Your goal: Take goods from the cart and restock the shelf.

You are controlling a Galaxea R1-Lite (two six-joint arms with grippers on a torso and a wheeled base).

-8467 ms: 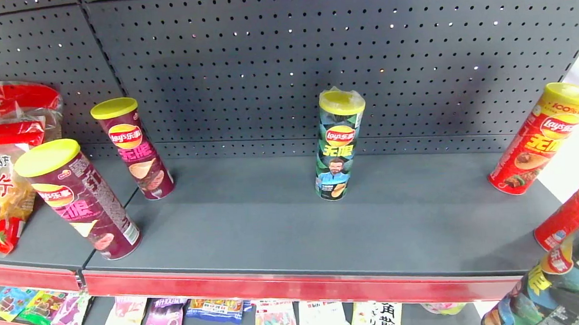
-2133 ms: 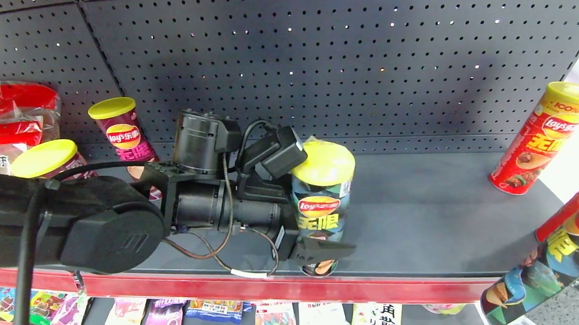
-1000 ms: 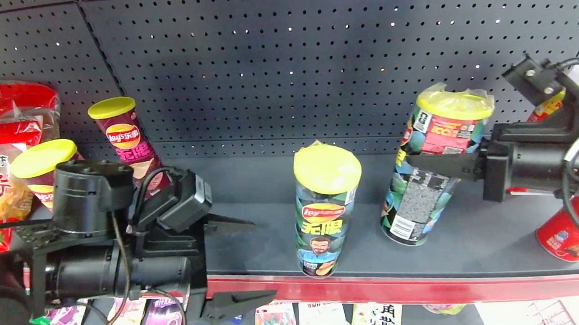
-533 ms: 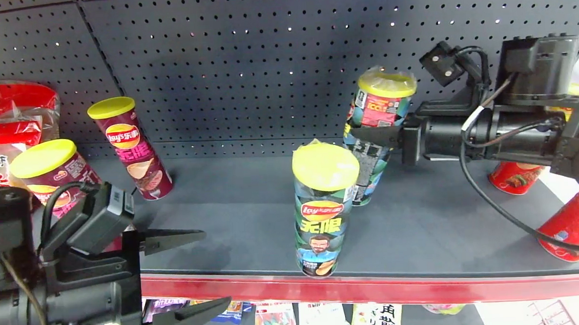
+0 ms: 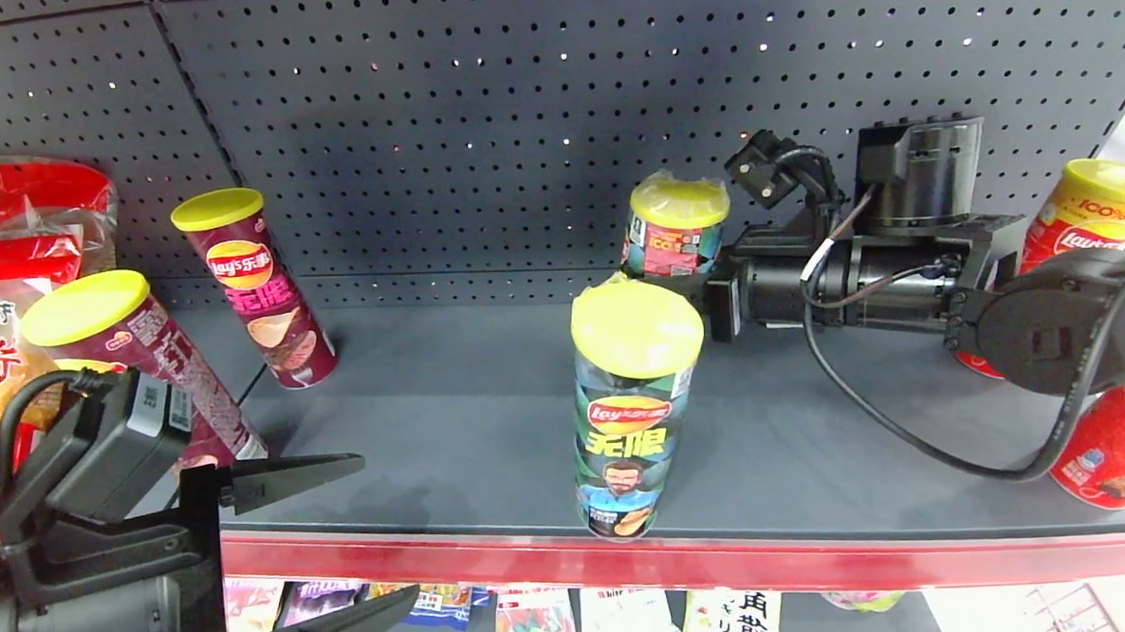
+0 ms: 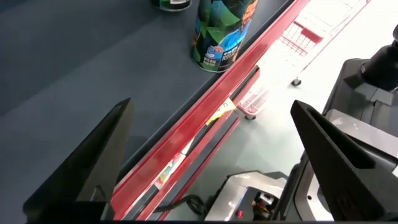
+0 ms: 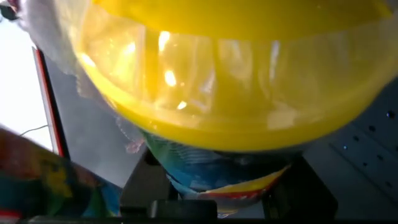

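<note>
The right pincer point(image 5: 682, 280) grips the rear can point(image 5: 674, 227) behind the front can point(image 5: 633, 417).

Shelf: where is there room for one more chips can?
The biggest bare patch of shelf lies between the back purple can and the front green can. A smaller one sits between that green can and the front red can, under the right arm's cable. Crowded: behind the green can, where the right gripper holds a second green can.

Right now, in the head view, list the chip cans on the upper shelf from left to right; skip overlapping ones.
purple can at the front → purple can at the back → green can at the shelf edge → red can by the back wall. Skipped for overlap: the held green can and the lower red can.
</note>
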